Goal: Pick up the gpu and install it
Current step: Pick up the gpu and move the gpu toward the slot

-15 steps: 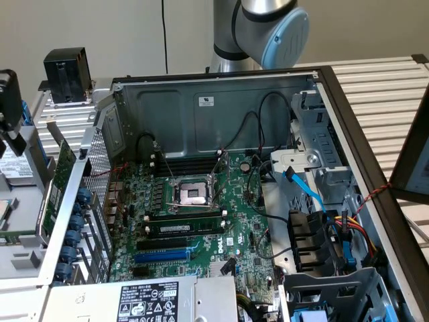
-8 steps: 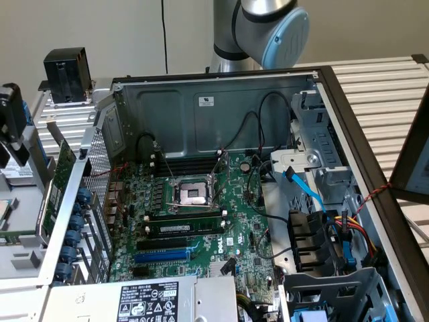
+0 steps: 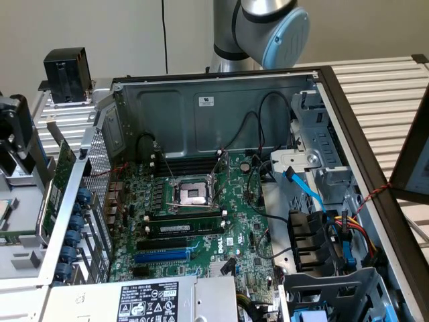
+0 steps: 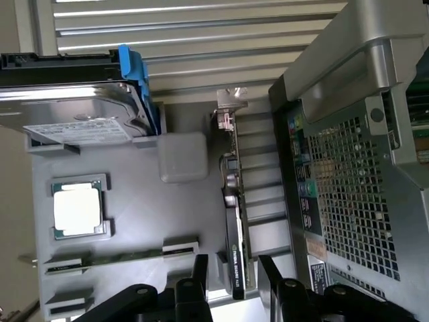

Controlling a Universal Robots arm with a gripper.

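Note:
The gpu (image 4: 235,221) stands on edge in a slot of the grey parts tray (image 4: 134,174), a thin green board with a black cooler and a silver bracket at its far end. My gripper (image 4: 231,263) is open. Its two black fingers (image 4: 200,265) sit one on each side of the card's near end, with a gap showing on both sides. In the exterior view the gpu (image 3: 62,164) is the green board upright just outside the open computer case (image 3: 221,107), on that view's left.
The tray also holds a hard drive (image 4: 80,114) in a blue carrier, a CPU (image 4: 77,209) and a memory stick (image 4: 114,258). The case's perforated rear panel (image 4: 348,201) stands close beside the gpu. Inside lie the motherboard (image 3: 201,215), a blue slot (image 3: 161,255) and cables.

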